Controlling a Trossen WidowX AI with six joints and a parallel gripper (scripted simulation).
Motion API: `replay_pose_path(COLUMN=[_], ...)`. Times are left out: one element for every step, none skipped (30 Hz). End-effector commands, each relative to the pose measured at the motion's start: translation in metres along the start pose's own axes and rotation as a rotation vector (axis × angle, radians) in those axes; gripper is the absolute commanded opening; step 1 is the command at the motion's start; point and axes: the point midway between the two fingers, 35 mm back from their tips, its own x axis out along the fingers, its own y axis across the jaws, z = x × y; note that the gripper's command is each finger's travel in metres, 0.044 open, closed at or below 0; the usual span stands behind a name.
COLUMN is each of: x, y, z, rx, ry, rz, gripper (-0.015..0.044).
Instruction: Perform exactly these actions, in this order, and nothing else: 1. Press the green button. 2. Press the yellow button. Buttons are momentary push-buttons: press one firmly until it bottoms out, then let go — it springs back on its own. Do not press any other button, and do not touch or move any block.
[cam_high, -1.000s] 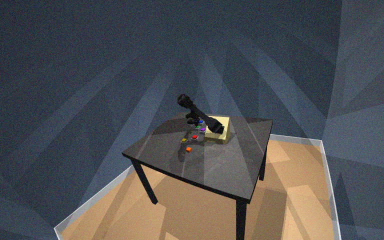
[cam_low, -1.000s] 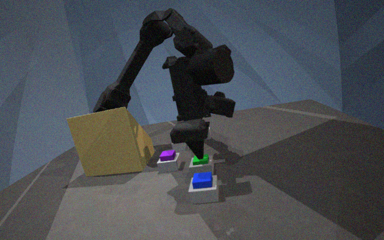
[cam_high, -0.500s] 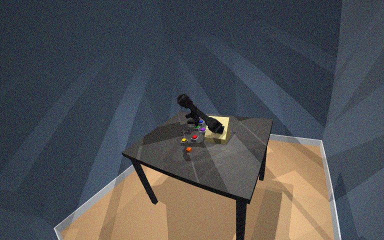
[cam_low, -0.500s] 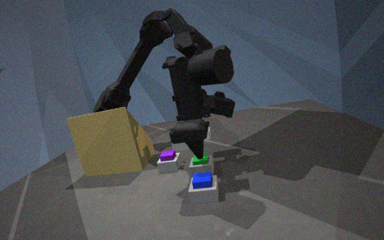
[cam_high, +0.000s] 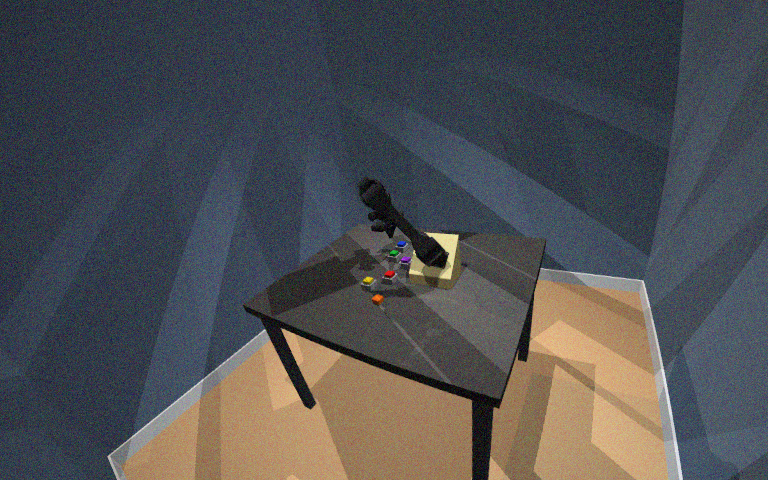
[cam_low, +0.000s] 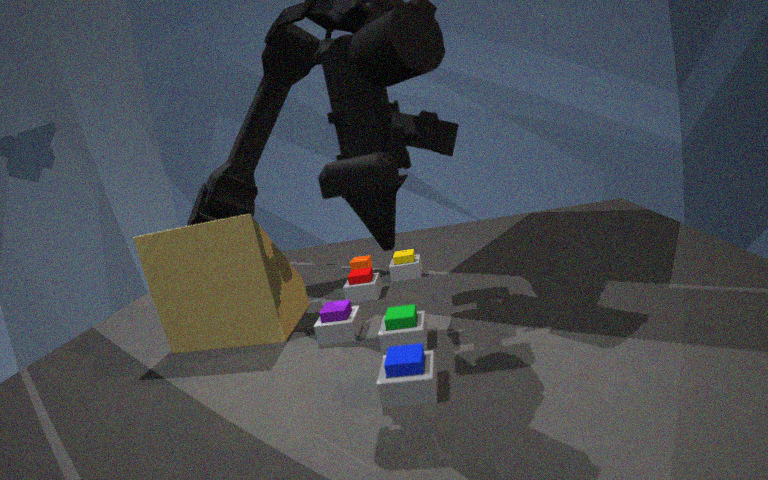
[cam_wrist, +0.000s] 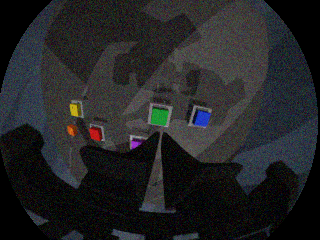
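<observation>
Blue-grey walls ring the dark table (cam_high: 453, 316) (cam_low: 113, 396); the gripper (cam_high: 390, 233) (cam_low: 387, 246) (cam_wrist: 160, 135) hangs above the buttons, its 2 fingertips together on nothing, probably to make 1 firm poker for green (cam_high: 394, 253) (cam_low: 400, 316) (cam_wrist: 160, 116) or yellow (cam_high: 368, 280) (cam_low: 404, 256) (cam_wrist: 75, 110)

My exterior view, itemised. On the table (cam_high: 453, 322) (cam_low: 226, 430) (cam_wrist: 220, 50): plinth (cam_high: 430, 277) (cam_low: 215, 288), left, arm (cam_high: 404, 226) (cam_low: 266, 118) atop; first button (cam_high: 401, 244) (cam_low: 404, 360) (cam_wrist: 202, 118), front; second button (cam_high: 394, 253) (cam_low: 400, 316) (cam_wrist: 159, 116), behind; third button (cam_high: 405, 259) (cam_low: 335, 311) (cam_wrist: 137, 144), left of second; fourth button (cam_high: 389, 274) (cam_low: 360, 276) (cam_wrist: 96, 133), farther back; block (cam_high: 377, 299) (cam_low: 360, 262) (cam_wrist: 72, 130) behind; fifth button (cam_high: 368, 280) (cam_low: 404, 256) (cam_wrist: 75, 109), right of block.
</observation>
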Motion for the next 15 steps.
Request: replay_pose_path(x=[-0.015, -0.015, -0.015, -0.016, -0.018, -0.019, -0.02, -0.021, -0.022, -0.022, -0.021, -0.021, -0.02, -0.02, -0.019], y=[0.002, 0.002, 0.004, 0.013, 0.026, 0.044, 0.061, 0.079, 0.096, 0.112, 0.127, 0.143, 0.159, 0.175, 0.191], z=[-0.001, -0.001, 0.0, 0.002, 0.005, 0.009, 0.011, 0.013, 0.014, 0.014, 0.013, 0.011, 0.008, 0.005, 0.0], rx=[-0.008, -0.008, -0.007, -0.006, -0.005, -0.003, -0.002, -0.001, -0.001, -0.001, -0.001, -0.001, -0.001, -0.002, -0.002], ry=[0.007, 0.007, 0.007, 0.007, 0.007, 0.006, 0.005, 0.005, 0.004, 0.003, 0.003, 0.003, 0.003, 0.003, 0.004], rz=[0.0, 0.0, -0.001, -0.004, -0.008, -0.012, -0.015, -0.017, -0.018, -0.018, -0.017, -0.016, -0.013, -0.01, -0.006], gripper=[0.002, 0.002, 0.002, 0.002, 0.002, 0.002, 0.002, 0.002, 0.002, 0.002, 0.002, 0.002, 0.002, 0.002, 0.002])
